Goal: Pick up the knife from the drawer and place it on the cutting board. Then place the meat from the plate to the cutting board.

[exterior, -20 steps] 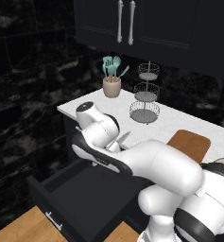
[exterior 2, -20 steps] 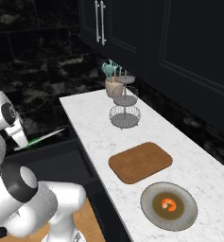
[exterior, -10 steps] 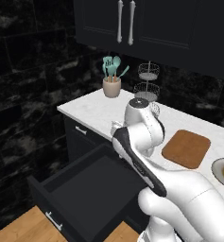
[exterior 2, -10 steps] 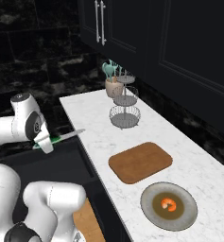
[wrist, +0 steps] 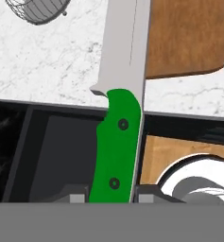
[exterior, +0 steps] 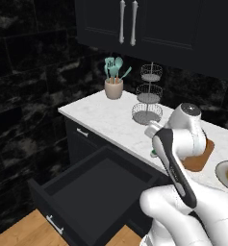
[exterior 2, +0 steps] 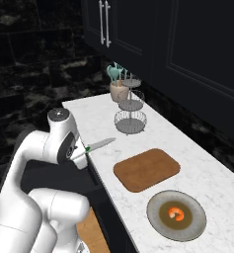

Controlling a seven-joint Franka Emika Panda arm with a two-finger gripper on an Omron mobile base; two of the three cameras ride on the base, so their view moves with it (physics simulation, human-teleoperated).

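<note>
Hand: the hand (wrist: 111,198) is clamped on the green handle of the knife (wrist: 119,118), blade pointing ahead.
Change: a second ago the knife hung low by the open drawer (exterior: 94,185); it now rides above the front edge of the worktop (exterior 2: 153,133), so the lift out of the drawer looks done and the carry is under way.
Knife: in the right base view the blade (exterior 2: 99,145) sticks out over the marble, short of the cutting board (exterior 2: 146,169).
Room: bare worktop lies between blade and board; the wire stand (exterior 2: 130,118) sits further back, to one side.
Beyond: the meat (exterior 2: 176,214) waits on the plate (exterior 2: 153,217), just beside the board.
</note>
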